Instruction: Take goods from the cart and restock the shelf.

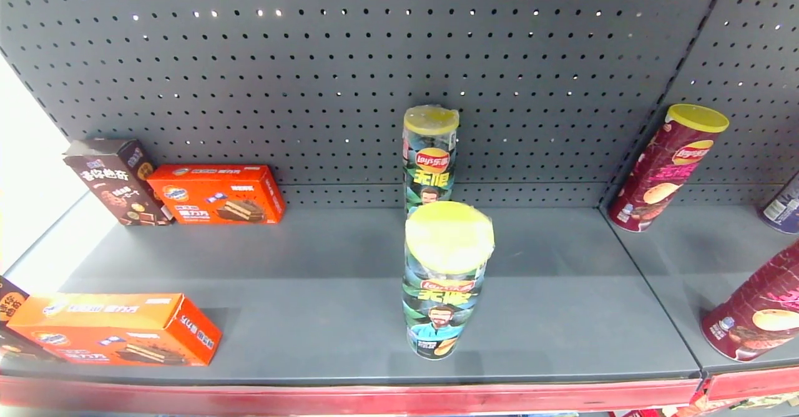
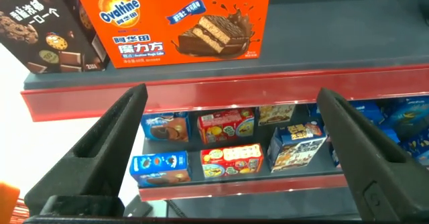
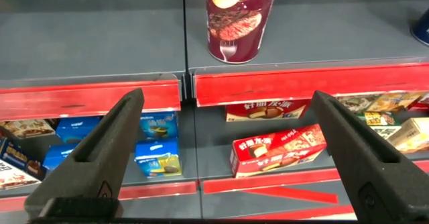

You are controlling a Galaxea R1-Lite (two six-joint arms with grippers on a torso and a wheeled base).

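Two green chip cans with yellow lids stand on the grey shelf point(image 1: 562, 317): one near the front point(image 1: 445, 286), the other point(image 1: 429, 155) behind it at the pegboard. My left gripper point(image 2: 231, 93) is open and holds nothing, below and in front of an orange wafer box point(image 2: 174, 23) at the shelf's red front edge point(image 2: 221, 90). My right gripper point(image 3: 226, 95) is also open with nothing in it, facing the red front edge point(image 3: 301, 83) under a maroon chip can point(image 3: 234, 19).
On the shelf's left lie two orange boxes point(image 1: 218, 193) point(image 1: 118, 328) and two dark brown boxes point(image 1: 115, 180). Maroon cans point(image 1: 668, 167) point(image 1: 758, 314) and a blue can point(image 1: 783, 208) occupy the right bay. Lower shelves carry several small boxes point(image 2: 231, 162) point(image 3: 278, 149).
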